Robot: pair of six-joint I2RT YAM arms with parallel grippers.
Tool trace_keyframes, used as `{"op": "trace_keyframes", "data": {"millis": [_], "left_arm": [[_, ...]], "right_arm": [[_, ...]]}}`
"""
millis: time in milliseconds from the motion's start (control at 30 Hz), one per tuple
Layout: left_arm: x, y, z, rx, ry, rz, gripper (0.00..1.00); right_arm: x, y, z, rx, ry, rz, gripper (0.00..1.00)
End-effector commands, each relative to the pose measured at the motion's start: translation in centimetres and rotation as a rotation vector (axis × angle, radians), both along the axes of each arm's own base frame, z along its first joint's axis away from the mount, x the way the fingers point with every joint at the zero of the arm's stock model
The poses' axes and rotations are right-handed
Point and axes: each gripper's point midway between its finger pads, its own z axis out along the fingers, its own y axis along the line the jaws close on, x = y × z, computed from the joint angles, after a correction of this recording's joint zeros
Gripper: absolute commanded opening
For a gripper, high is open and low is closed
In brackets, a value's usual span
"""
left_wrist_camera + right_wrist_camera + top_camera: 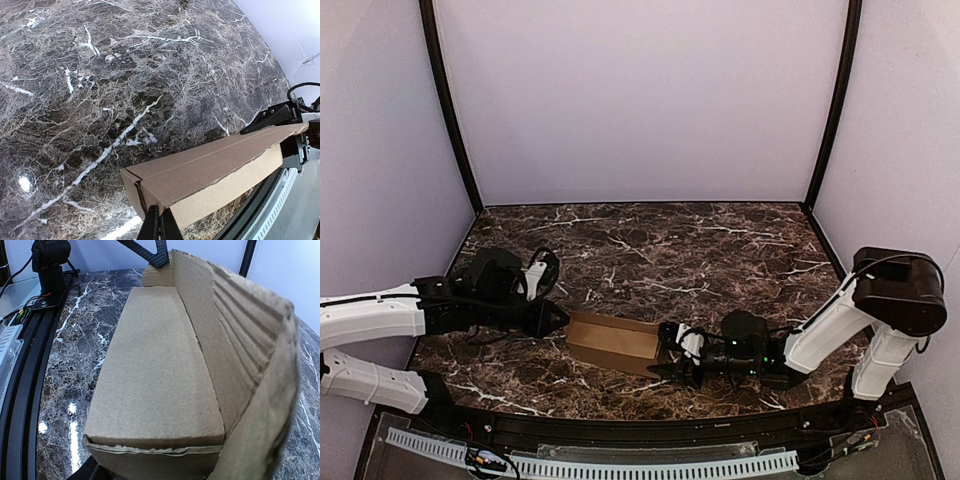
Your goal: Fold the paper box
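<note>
Left gripper (558,320): jaws pressed together, tips touching the near end of the paper box (612,342). Right gripper (672,355): 2 fingers half-spread, clamped across the box's opposite end.

Top view: high at the near edge, facing down over the whole counter (720,240). Left wrist view: close, looking along the box (210,170) from one end. Right wrist view: closer, from the opposite end. All share the box.

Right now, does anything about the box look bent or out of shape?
Yes: the paper box is only half formed. Its end flap nearest the right wrist camera looks bowed rather than flat.
</note>
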Motion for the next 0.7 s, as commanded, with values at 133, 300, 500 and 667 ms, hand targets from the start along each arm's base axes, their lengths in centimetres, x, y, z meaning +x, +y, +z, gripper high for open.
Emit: {"op": "trace_keyframes", "data": {"millis": [133,300,500,667], "left_arm": [[-4.0,2.5,-5.2,0.142,0.145,-0.018,0.00],[-4.6,2.4,-5.8,0.166,0.136,-0.019,0.00],[-5.4,2.2,-6.2,0.191,0.125,-0.025,0.00],[-6.0,2.3,-7.1,0.202,0.137,-0.021,0.00]], "right_arm": [[1.5,-0.1,0.6,0.055,0.014,-0.097,0.28],[1.8,-0.2,0.2,0.068,0.037,-0.125,0.28],[1.8,-0.3,0.0,0.080,0.052,-0.137,0.32],[1.7,-0.4,0.3,0.090,0.049,-0.135,0.39]]}}
